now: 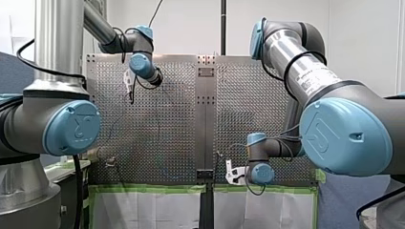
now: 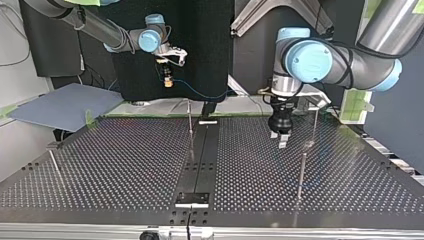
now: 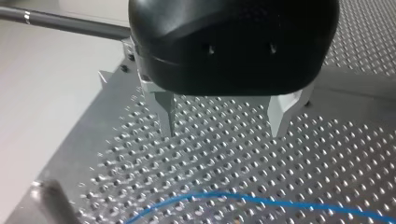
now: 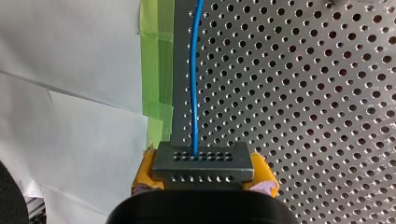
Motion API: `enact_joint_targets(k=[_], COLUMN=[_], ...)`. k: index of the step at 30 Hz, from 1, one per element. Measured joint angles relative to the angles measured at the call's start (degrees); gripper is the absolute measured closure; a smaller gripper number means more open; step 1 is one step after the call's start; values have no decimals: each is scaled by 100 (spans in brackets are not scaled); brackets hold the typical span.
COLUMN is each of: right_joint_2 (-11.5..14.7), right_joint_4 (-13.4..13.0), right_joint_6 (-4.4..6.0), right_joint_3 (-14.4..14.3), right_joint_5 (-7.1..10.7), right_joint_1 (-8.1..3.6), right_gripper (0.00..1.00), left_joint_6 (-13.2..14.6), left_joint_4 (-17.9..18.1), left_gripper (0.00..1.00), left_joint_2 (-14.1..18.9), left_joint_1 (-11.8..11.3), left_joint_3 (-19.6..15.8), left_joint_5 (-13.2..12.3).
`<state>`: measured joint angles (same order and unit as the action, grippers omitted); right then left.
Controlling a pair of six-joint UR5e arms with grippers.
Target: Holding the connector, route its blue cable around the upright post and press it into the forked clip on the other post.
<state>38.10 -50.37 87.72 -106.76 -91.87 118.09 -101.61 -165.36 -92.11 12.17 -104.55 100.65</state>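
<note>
Grey perforated metal connector (image 4: 201, 161): pinched end to end between the yellow pads (image 4: 145, 173) of my right gripper (image 4: 204, 178). Held in the air over the table's edge, beside the green tape (image 4: 156, 70), at the top view's left.

Thin blue cable (image 4: 194, 93): plugged into the connector's middle and running straight ahead of the pads. Sagging from there toward the table's middle (slack, not taut), with one stretch lying on the plate just ahead of my left gripper.

Thin upright metal post (image 2: 190, 125): standing by the dark centre strip (image 2: 200, 160), nearest the cable. Apparently not yet wrapped.

Second slim post (image 2: 301, 172): at the top view's right, near my left gripper. Fork too small to make out, so not certain as the clip post.

Black left gripper (image 3: 224, 133): metal fingers (image 3: 166, 116) spread wide with nothing between them, hovering well above the perforated silver table (image 3: 327, 154).

Step in hand: probably the very start of routing, carrying the connector toward the upright post.

Doing it well: hold the pinch firm and level. Travel low enough to lay the cable against the post's shaft, not over its tip. Sweep round with light, steady tension, and steer the loose stretch away from the open metal fingers. Only then line up above the fork and press straight down.
</note>
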Motion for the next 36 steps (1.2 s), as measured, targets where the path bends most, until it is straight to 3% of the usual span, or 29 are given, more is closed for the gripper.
enact_joint_targets(k=[6,21,36], right_joint_2=[1,1,1], right_joint_4=[0,-1,5], right_joint_6=[1,13,18], right_joint_3=[0,0,0], right_joint_5=[2,31,42], right_joint_1=[-1,-43,-45], right_gripper=[100,100,100], left_joint_6=[271,971,1675], left_joint_4=[270,971,1676], left_gripper=[0,0,0], left_joint_2=[-147,-161,-188], left_joint_1=[65,85,11], left_joint_3=[0,-2,-195], left_joint_5=[216,-313,-239])
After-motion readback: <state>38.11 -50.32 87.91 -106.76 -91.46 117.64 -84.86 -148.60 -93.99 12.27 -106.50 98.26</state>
